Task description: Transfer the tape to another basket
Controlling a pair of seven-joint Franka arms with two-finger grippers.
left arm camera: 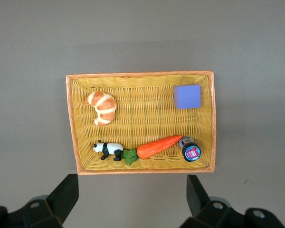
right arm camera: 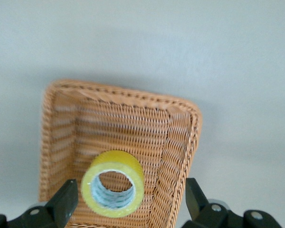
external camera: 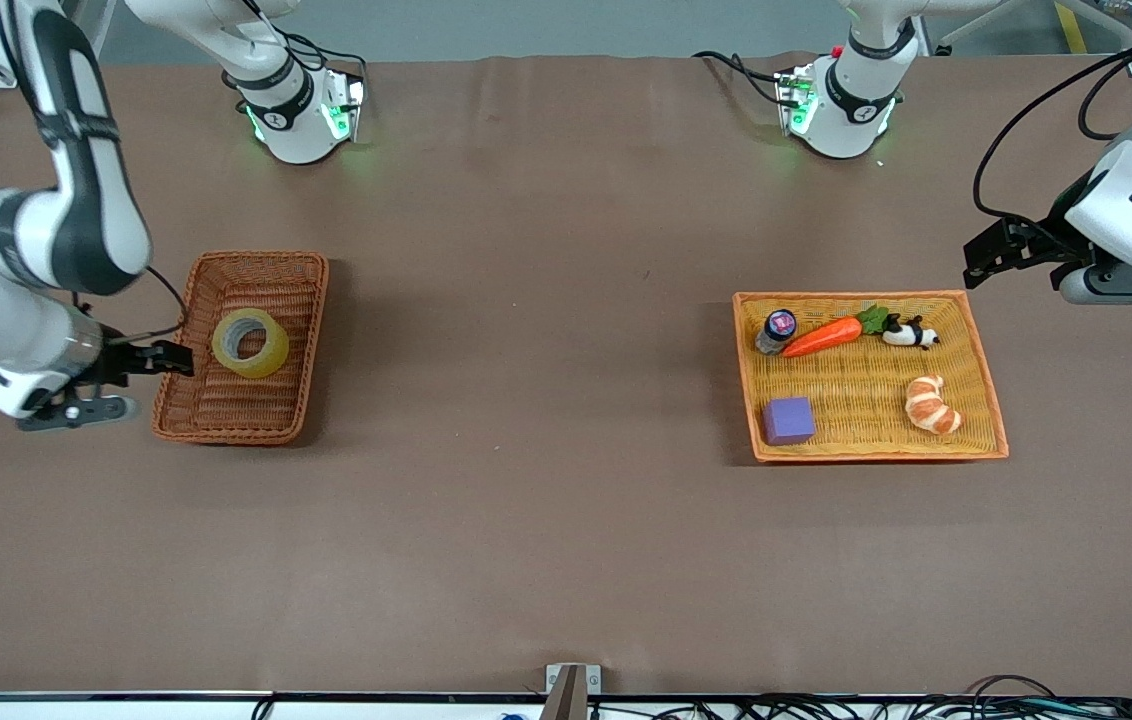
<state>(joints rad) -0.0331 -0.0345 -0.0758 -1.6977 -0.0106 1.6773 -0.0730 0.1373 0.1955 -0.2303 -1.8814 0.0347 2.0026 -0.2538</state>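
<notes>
Front view had the tape [external camera: 250,343] lying in the reddish-brown wicker basket [external camera: 301,300] toward the right arm's end of the table, propped at a tilt with its grey core showing. Roll sat roughly mid-basket, apart from the rim on the table-centre side.

Right gripper [external camera: 169,358] was well above the outer rim of that basket. Right wrist view showed its fingers [right arm camera: 62,204] spread wide, the tape [right arm camera: 113,184] below them, not touching either one. Nothing was gripped. The basket [right arm camera: 121,98] wall ran well below one fingertip.

Left gripper [external camera: 986,255] hung in the air just off the farther corner of the orange-yellow basket [external camera: 991,400] at the left arm's end, waiting. Left wrist view showed both fingers [left arm camera: 64,194] wide apart and empty, the whole tray [left arm camera: 142,78] in frame below.

Contents of that wider basket, front view:
- small bottle [external camera: 778,329], carrot [external camera: 824,336] and panda figure [external camera: 910,334] in a row along the farther edge, bottle touching the carrot tip, panda just beside the carrot's green top
- purple block [external camera: 788,420] nearer the camera, under the bottle end
- croissant [external camera: 931,404] nearer the camera, under the panda end, well apart from the block

Brown table cover [external camera: 546,400] lay between the two baskets.
</notes>
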